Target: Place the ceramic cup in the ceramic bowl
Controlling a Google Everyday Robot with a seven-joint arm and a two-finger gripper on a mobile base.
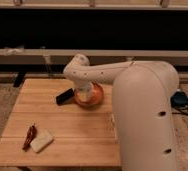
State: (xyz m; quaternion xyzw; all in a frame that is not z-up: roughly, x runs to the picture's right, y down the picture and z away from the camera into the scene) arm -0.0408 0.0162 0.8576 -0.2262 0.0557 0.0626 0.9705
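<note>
Camera view, landmark: the ceramic bowl (89, 96) is sitting on the tabletop (77, 130), toward the far edge and right of the middle; every place below is being taken from it.
Camera view, tool: the tool (85, 93) is reaching down directly over the bowl, at the end of the white arm (104, 72) that is crossing in from the right; I cannot tell how it is set, because the wrist is covering it.
Camera view, ceramic cup: a pale rounded shape is showing inside the bowl's rim, right under the tool, and it is probably the ceramic cup (86, 95) (its outline is merging with the tool, so whether it is resting on the bowl floor or hanging just above it cannot be told).
Camera view, key relation: the cup is lying straight below the tool and within the bowl's rim, not beside it, so the coming move looks vertical, with no sideways shift called for.
Camera view, neighbours: a small black object (64, 96) is lying just left of the bowl, close to its rim; a flat white block (41, 141) and a reddish-brown item (29, 136) are lying well apart from the bowl, toward the near left corner.
Camera view, risk: lifting away at a slant could be tipping the cup against the rim, in my judgement.
</note>
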